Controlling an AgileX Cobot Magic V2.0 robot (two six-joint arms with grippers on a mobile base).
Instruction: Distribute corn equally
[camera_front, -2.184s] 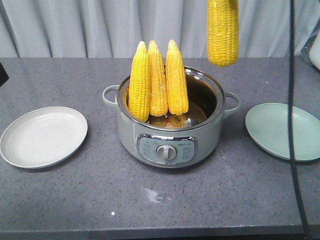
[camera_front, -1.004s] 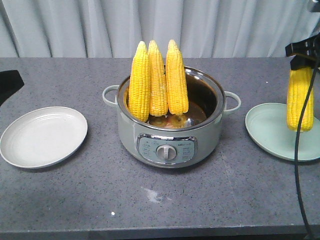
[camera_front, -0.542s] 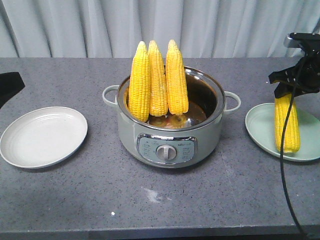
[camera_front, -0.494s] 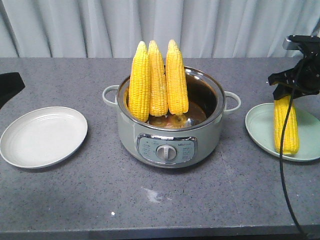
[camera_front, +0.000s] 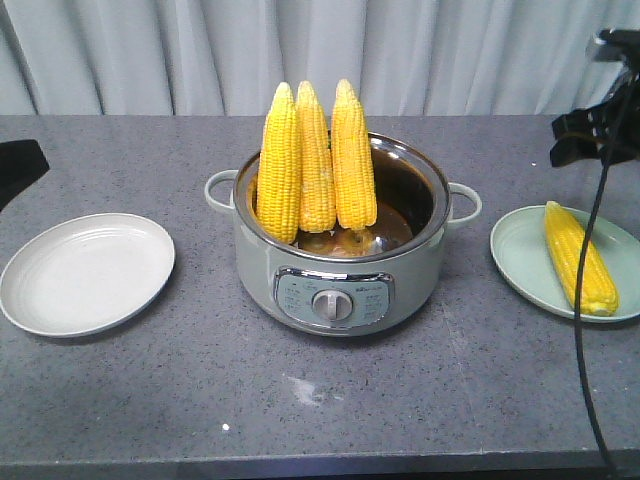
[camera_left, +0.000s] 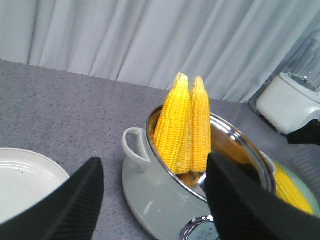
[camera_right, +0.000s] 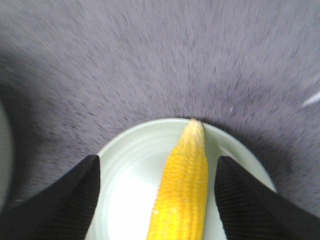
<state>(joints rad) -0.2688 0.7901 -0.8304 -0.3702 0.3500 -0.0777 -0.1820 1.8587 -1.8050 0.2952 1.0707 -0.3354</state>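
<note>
Three corn cobs stand upright, side by side, in the grey-green electric pot at the table's middle. A fourth corn cob lies flat on the pale green plate to the right, tapered end pointing away. My right gripper hovers open above that plate, apart from the cob, which lies between and below its fingers. My left gripper is open and empty, left of the pot, facing the standing cobs.
An empty white plate lies left of the pot. A dark part of the left arm shows at the left edge. A black cable hangs down on the right. A white blender stands behind the green plate.
The right gripper carried a cob from above the pot down to the green plate, let it go and rose. The cob now lies flat. The three cobs in the pot stayed put.
</note>
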